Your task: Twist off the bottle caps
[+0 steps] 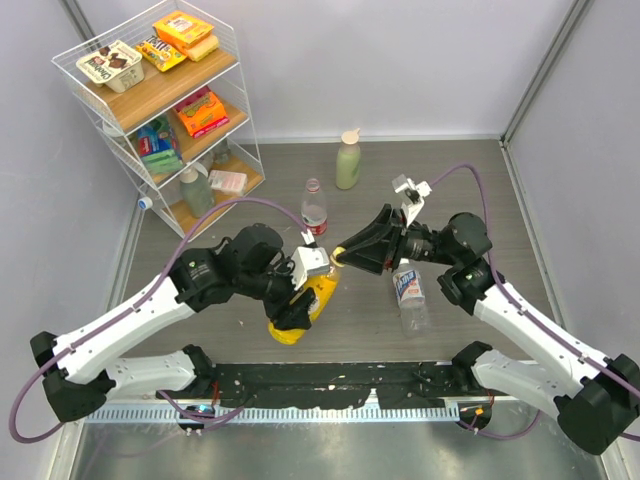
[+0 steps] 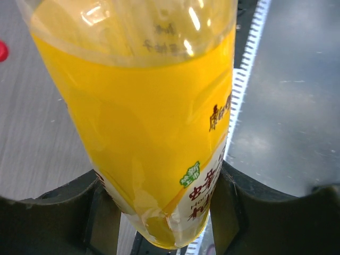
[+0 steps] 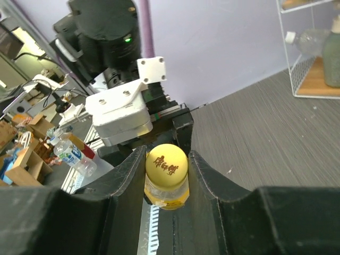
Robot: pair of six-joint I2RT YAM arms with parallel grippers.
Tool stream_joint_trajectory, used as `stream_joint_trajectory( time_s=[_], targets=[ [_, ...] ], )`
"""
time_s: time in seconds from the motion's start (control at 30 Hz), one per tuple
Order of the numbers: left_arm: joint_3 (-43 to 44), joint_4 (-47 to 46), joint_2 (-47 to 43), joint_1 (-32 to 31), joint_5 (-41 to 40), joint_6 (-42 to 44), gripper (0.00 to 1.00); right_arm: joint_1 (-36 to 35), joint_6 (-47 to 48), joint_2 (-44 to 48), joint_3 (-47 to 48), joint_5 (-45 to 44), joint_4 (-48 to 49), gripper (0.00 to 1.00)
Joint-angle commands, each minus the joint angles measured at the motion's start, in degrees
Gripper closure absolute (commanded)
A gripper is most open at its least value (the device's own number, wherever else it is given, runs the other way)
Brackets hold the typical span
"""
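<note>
My left gripper (image 1: 298,300) (image 2: 159,212) is shut round the body of a yellow juice bottle (image 1: 312,295) (image 2: 143,122) and holds it tilted, neck to the right. My right gripper (image 1: 342,255) (image 3: 167,172) is shut on its yellow cap (image 3: 167,163), one finger pressed to each side; the cap sits on the neck. A red cap (image 2: 2,51) lies loose on the table at the left edge of the left wrist view. A small pale blue-white round thing (image 1: 145,202) lies by the left wall next to the shelf; I cannot tell if it is a cap.
A clear water bottle (image 1: 314,206) stands just behind the grippers. A clear bottle with a blue label (image 1: 410,290) lies under the right arm. A pale green bottle with a beige cap (image 1: 348,160) stands at the back. A wire shelf (image 1: 160,90) fills the back left.
</note>
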State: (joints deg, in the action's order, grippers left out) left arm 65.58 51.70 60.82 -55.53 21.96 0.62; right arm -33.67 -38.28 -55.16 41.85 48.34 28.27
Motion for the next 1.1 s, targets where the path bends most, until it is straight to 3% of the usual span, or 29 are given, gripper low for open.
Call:
stream_joint_trajectory(
  time_s=[0.0,0.2,0.57,0.8,1.07],
  targets=[
    [3.1,0.8,-0.9,-0.5,13.4,2.4,1.00,-0.3,0.7,2.3,-0.8,2.5,9.9,0.98],
    [5.2,2.9,0.7,-0.5,24.9,3.0,1.00,-0.3,0.8,5.9,-2.8,3.0,14.6,0.98],
    [5.6,3.8,-0.2,-0.5,28.3,3.0,1.00,-0.3,2.9,11.1,-3.5,-0.5,15.1,0.98],
    [5.2,4.8,1.4,-0.5,28.9,3.1,1.00,-0.3,4.9,13.9,-4.2,-8.3,13.7,0.98],
    [4.9,2.9,-0.3,-0.5,22.3,2.0,1.00,-0.3,10.3,15.5,-3.8,-24.0,-2.0,0.98]
  ],
)
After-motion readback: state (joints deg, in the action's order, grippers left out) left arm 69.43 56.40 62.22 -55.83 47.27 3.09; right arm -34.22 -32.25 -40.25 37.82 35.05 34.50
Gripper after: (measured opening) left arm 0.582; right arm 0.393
